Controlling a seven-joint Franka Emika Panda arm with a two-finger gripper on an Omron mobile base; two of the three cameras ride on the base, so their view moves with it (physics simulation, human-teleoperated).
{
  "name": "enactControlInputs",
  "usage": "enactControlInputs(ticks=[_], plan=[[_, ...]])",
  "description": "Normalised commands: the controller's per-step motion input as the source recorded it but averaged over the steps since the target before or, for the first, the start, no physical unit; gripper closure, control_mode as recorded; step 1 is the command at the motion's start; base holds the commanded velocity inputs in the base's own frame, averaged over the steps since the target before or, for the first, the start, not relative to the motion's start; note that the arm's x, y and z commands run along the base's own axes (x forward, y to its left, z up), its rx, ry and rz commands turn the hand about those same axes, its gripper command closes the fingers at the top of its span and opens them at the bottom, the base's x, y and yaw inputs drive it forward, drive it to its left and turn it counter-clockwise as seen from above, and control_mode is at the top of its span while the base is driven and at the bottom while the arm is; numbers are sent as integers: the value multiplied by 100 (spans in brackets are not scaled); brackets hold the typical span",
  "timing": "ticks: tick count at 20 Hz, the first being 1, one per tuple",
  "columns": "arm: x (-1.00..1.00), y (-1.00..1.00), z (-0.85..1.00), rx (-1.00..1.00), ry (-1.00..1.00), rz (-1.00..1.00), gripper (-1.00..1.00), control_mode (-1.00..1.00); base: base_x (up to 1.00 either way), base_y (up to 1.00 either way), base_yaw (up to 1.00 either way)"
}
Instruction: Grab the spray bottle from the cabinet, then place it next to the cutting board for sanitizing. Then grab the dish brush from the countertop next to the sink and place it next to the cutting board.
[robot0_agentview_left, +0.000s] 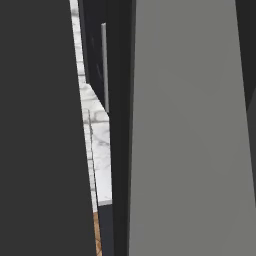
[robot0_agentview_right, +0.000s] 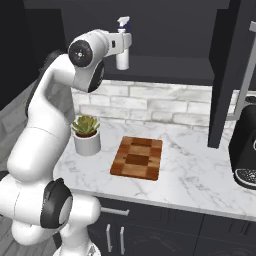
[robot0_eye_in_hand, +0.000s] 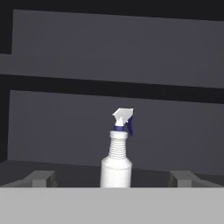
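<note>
The spray bottle (robot0_eye_in_hand: 117, 161), pale with a white and blue trigger nozzle, stands upright on the bottom shelf of the open black cabinet (robot0_agentview_right: 170, 22). My gripper (robot0_eye_in_hand: 113, 178) is level with it and a little in front, open, its fingertips (robot0_eye_in_hand: 42, 177) wide apart on either side of the bottle and touching nothing. In the right base view the arm reaches up to the spray bottle (robot0_agentview_right: 122, 56) on the shelf. Below, the patchwork cutting board (robot0_agentview_right: 137, 158) lies flat on the marble countertop (robot0_agentview_right: 192, 167). The dish brush and the sink are out of view.
The cabinet's open door (robot0_agentview_right: 227, 75) with its grey bar handle (robot0_agentview_right: 243, 85) hangs over the counter at right, above a black coffee machine (robot0_agentview_right: 246, 150). A potted succulent (robot0_agentview_right: 86, 134) stands left of the board. Dark door panels (robot0_agentview_left: 40, 130) block most of the left base view.
</note>
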Motion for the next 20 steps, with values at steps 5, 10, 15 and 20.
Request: enactControlInputs(ticks=[5, 10, 15, 20], plan=[[58, 0, 0, 0, 0, 0, -100, -100, 0, 0, 0], [41, 0, 0, 0, 1, 0, -100, -100, 0, 0, 0], [29, -2, 0, 0, 5, 0, -100, -100, 0, 0, 0], [48, 0, 0, 0, 7, 0, -100, -100, 0, 0, 0]])
